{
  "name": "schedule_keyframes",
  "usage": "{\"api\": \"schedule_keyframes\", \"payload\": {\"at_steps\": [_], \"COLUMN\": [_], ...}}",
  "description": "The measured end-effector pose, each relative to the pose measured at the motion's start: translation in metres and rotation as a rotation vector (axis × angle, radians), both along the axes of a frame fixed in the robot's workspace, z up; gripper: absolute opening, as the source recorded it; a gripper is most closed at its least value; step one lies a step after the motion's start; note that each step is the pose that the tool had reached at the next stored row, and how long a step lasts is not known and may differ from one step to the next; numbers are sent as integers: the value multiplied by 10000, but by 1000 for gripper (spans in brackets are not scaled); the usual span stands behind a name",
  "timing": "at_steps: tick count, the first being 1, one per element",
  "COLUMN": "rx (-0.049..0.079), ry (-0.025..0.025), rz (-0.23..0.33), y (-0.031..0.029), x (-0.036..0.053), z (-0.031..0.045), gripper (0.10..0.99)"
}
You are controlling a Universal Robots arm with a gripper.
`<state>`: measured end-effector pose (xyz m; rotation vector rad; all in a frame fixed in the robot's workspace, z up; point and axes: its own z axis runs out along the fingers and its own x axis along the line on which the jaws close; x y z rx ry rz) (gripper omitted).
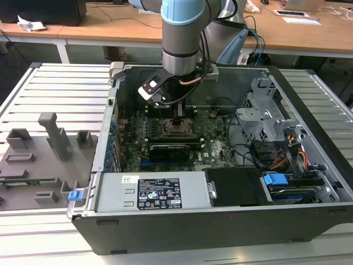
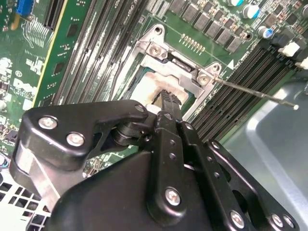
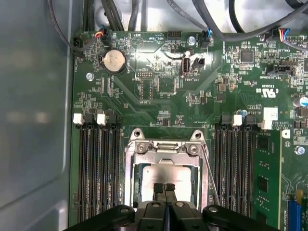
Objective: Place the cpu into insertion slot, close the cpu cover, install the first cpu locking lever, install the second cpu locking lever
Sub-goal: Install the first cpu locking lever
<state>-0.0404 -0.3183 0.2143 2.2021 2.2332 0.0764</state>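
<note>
Small square cpu with a silver-grey metal top sits in the square black insertion slot on the green motherboard. It shows through the window of the thin silver-grey cpu cover, which lies down around it.

Black gripper: fingertips pressed together, nothing between them, tips right at the chip's top face.

One thin steel locking lever runs beside the cover. In the second wrist view it slants out over the long black memory slots.

Counted in the first wrist view: two banks of memory slots, one on each side of the socket, and one round silver coin battery.

The exterior view adds the open black computer case, lying on a grey ribbed metal table. Wooden desks stand behind. One grey fixture tray sits at the exterior view's left.
</note>
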Motion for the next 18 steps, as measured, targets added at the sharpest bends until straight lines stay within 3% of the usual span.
{"api": "schedule_keyframes", "payload": {"at_steps": [18], "rx": [-1], "ry": [0], "rz": [0], "y": [0], "x": [3], "z": [79], "gripper": [106]}}
